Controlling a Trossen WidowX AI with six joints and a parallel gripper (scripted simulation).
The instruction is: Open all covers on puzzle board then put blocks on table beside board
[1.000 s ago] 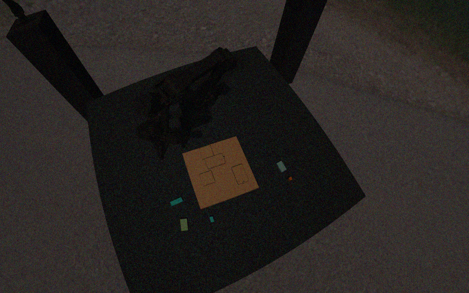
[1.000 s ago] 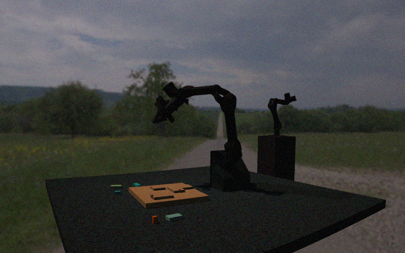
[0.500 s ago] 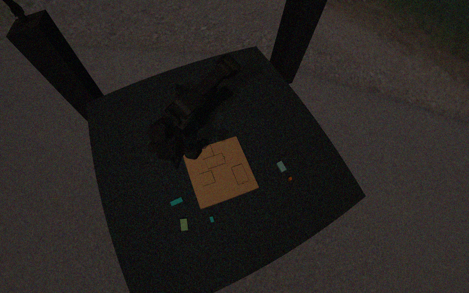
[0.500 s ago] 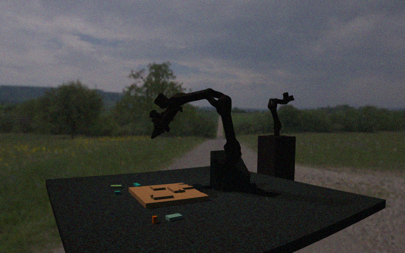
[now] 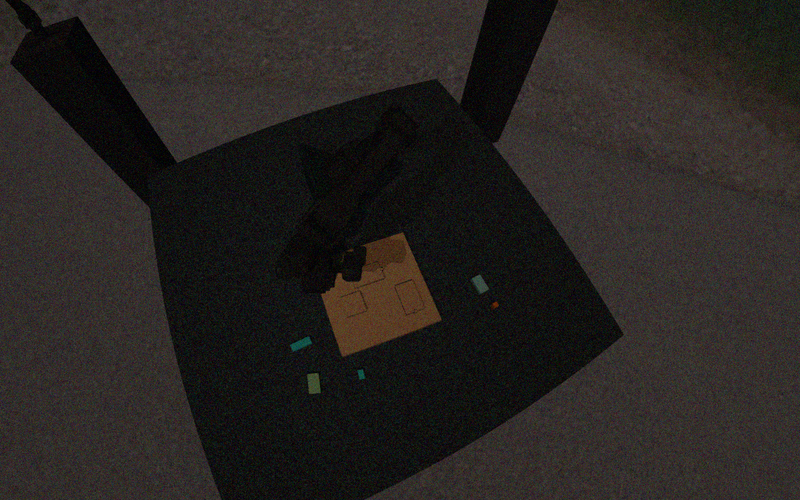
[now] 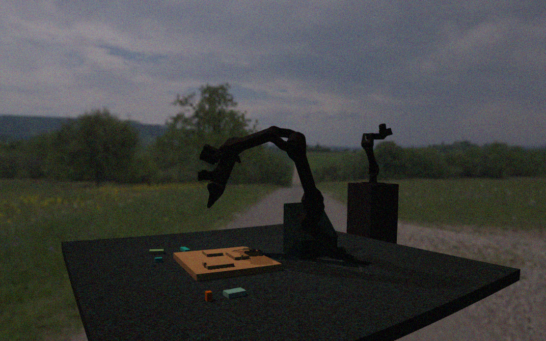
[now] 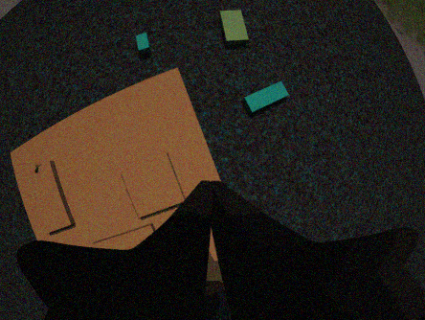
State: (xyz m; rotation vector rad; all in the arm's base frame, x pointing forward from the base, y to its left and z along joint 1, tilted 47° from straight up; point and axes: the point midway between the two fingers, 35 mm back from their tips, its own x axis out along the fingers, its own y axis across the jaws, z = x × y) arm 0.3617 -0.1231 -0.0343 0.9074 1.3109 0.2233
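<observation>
The tan puzzle board (image 5: 383, 333) (image 6: 187, 260) (image 7: 120, 120) lies flat. Its same-coloured covers show as thin outlines, among them a right cover (image 5: 408, 296) and a left cover (image 5: 354, 303) (image 7: 153, 192); I cannot tell how far each stands open. Off the board lie a long teal block (image 5: 301, 343) (image 6: 184, 249) (image 7: 266, 97), a green block (image 5: 313, 383) (image 6: 156, 251) (image 7: 234, 25), a small teal block (image 5: 360, 374) (image 6: 158, 259) (image 7: 143, 41), a pale block (image 5: 480, 283) (image 6: 234, 292) and an orange block (image 5: 495, 304) (image 6: 208, 296). My gripper (image 6: 209, 205) (image 7: 209, 190) is shut and empty, well above the board.
The dark table (image 5: 472, 383) (image 6: 322, 305) carries the board and the arm's base (image 6: 293, 229). The arm hides the board's upper left part in the top view. A pedestal (image 5: 88, 112) (image 6: 372, 210) with another arm stands beyond the table.
</observation>
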